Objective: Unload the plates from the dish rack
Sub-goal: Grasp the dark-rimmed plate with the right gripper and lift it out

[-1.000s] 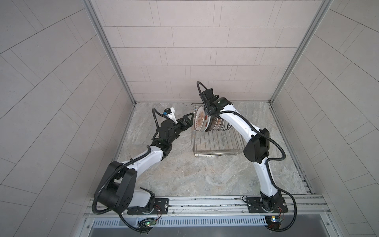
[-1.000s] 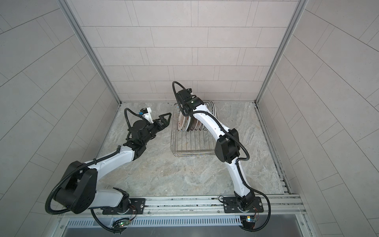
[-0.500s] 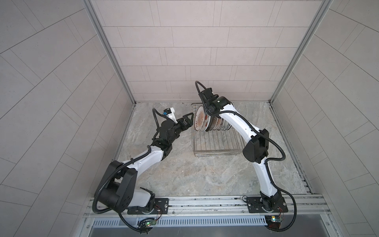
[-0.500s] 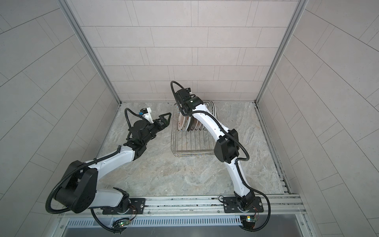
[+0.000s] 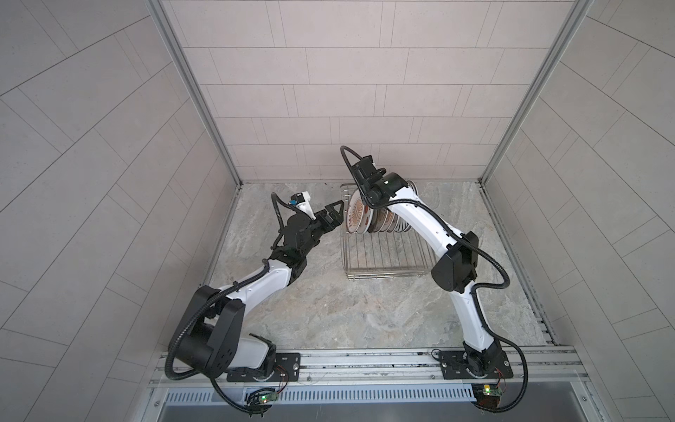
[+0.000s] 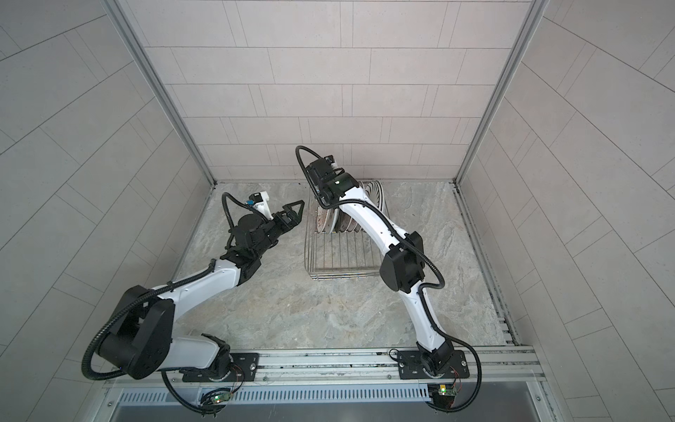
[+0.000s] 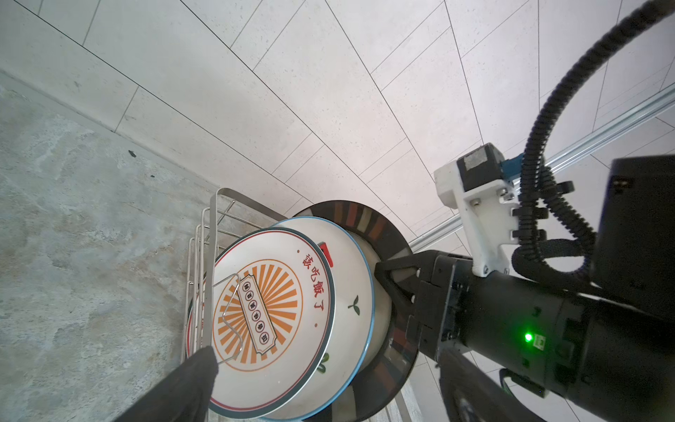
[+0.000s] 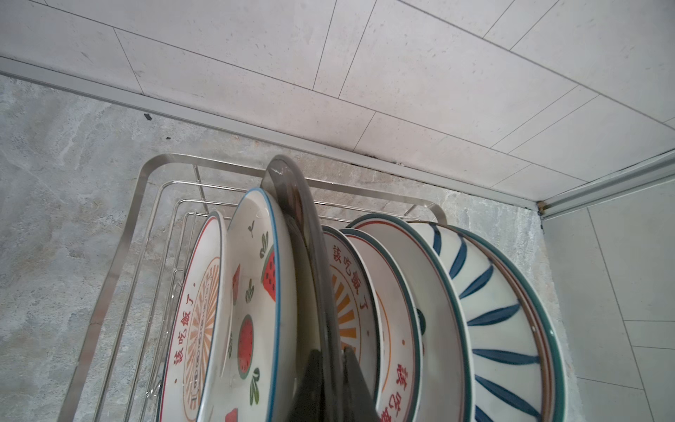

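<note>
On the table [image 5: 328,310] the rack [image 5: 387,255] stands toward the back, with the plates [image 5: 387,224] upright in a tight row at its far end. The dark plate [image 8: 292,190], third from the end nearest the left gripper [image 5: 336,216] and showing above its neighbours, has its rim pinched in the right gripper [image 8: 334,361] — one finger on each face. The left gripper hangs just outside the rack with fingers spread wide and empty — facing the sunburst plate [image 7: 255,303] that fronts the row, without touching it.
</note>
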{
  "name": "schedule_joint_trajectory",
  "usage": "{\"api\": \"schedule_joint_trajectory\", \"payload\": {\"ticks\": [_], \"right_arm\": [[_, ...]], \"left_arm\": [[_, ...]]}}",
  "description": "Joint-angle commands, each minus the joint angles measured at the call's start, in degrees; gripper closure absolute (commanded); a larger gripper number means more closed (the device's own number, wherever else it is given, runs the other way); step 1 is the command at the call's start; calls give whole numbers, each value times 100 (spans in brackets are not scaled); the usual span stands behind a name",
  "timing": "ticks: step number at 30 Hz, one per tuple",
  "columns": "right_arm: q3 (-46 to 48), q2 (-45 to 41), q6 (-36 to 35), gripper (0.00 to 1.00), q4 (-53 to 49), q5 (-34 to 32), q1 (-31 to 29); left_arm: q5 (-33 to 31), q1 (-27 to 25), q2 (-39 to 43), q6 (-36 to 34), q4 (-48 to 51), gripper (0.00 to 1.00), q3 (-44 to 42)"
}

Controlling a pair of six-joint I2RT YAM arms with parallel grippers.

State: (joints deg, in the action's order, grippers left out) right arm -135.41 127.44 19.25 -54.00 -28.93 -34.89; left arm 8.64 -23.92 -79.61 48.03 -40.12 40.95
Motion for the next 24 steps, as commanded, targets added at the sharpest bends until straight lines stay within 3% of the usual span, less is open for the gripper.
{"api": "schedule_joint_trajectory", "payload": {"ticks": [1,13,20,24], "right_arm": [[-330,-793,-365,100,267,-755,-26],[-292,-1343,-612,100,257,-809,-44],[-97,-1760,-799,100,377,-307,-10],[752,-2394,-773,100,880,188,90]], "left_arm": [[90,-28,-54,17,-574,0,-51],[-21,-67,2,-116,69,0,212],[-25,-149,154,-374,481,0,344],[-83,-261,323,-853,1130,0,582]]}}
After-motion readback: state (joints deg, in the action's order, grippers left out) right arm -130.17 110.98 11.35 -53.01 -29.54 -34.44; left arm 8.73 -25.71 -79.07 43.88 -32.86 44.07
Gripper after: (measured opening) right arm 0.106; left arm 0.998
